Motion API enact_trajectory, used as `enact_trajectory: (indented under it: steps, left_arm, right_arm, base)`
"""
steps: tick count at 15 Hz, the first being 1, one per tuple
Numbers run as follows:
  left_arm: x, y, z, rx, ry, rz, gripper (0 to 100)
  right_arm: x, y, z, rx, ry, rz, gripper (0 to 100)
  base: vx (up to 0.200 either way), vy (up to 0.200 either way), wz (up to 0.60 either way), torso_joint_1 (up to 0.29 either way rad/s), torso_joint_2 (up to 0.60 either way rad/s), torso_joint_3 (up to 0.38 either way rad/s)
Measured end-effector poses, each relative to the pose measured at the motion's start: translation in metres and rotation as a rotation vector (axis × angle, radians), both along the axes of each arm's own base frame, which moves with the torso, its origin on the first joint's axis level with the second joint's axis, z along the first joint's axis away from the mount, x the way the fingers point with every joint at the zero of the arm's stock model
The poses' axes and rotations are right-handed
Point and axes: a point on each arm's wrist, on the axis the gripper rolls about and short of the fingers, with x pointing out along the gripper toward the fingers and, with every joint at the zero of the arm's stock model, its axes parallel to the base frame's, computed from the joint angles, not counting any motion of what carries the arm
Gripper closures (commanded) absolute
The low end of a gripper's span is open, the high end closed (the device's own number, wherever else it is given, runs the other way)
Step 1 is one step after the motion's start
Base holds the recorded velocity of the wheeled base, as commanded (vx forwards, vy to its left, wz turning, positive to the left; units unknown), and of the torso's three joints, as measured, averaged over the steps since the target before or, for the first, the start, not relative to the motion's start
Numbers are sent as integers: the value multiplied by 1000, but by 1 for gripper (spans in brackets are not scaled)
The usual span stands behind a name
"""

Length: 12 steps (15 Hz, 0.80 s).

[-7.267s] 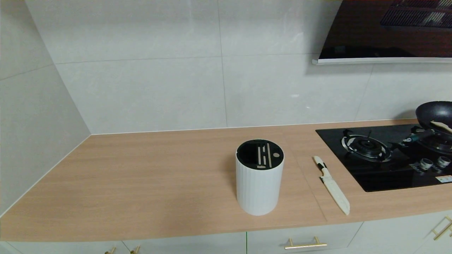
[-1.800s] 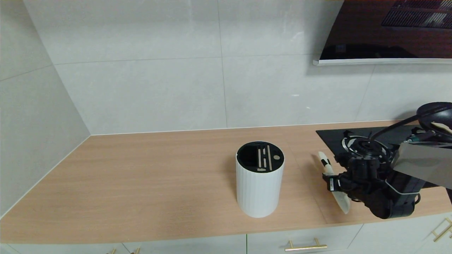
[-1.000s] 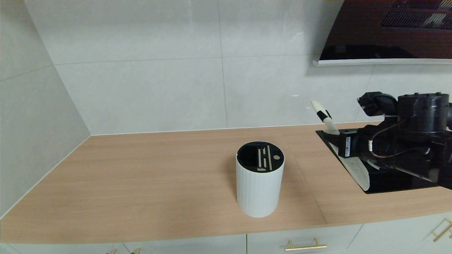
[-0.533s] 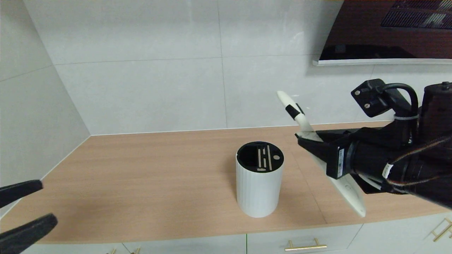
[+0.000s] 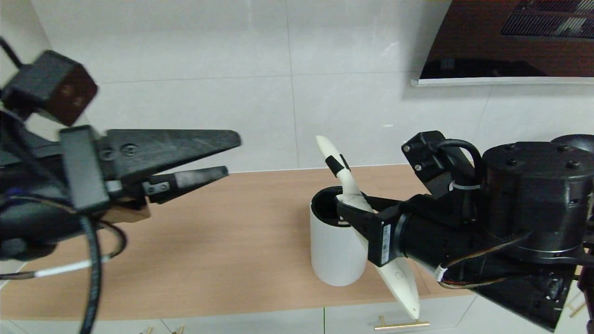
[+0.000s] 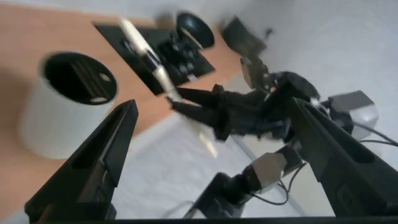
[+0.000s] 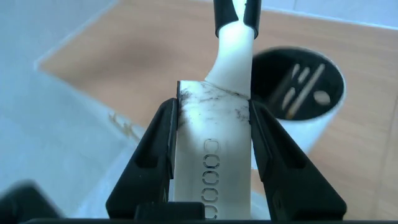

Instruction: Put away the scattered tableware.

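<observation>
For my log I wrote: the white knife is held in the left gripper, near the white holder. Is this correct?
No. It is the right gripper whose fingers hold the white knife, near the white holder; the head view shows this.

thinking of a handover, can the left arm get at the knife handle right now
Probably yes: the left pincer is open and aimed toward the knife, whose handle sticks up bare above the right pincer, with open air between them.

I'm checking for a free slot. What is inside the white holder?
The holder has a black top with narrow slots, a round hole and a wider opening; no handles stick up. The knife hides part of it.
</observation>
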Motion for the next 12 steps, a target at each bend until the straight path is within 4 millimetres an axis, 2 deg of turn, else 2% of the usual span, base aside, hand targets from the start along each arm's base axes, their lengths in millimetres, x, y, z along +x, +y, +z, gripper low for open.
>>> enact_trajectory:
  steps: [2,4,12]
  left_arm:
    - [23,-21,-18,14,96,-5,0]
    - [37,-40,-36,43,169,-25,0]
    - [73,-84,-71,77,174,113,0]
  right_arm:
    - [0,15,-5,40,-27,-5,100]
    - [-1,23,-14,19,-13,3,100]
    - [-9,34,-23,3,10,40,100]
  base:
    - [0,0,0,0,0,0]
    - [0,0,0,0,0,0]
    - [0,0,0,0,0,0]
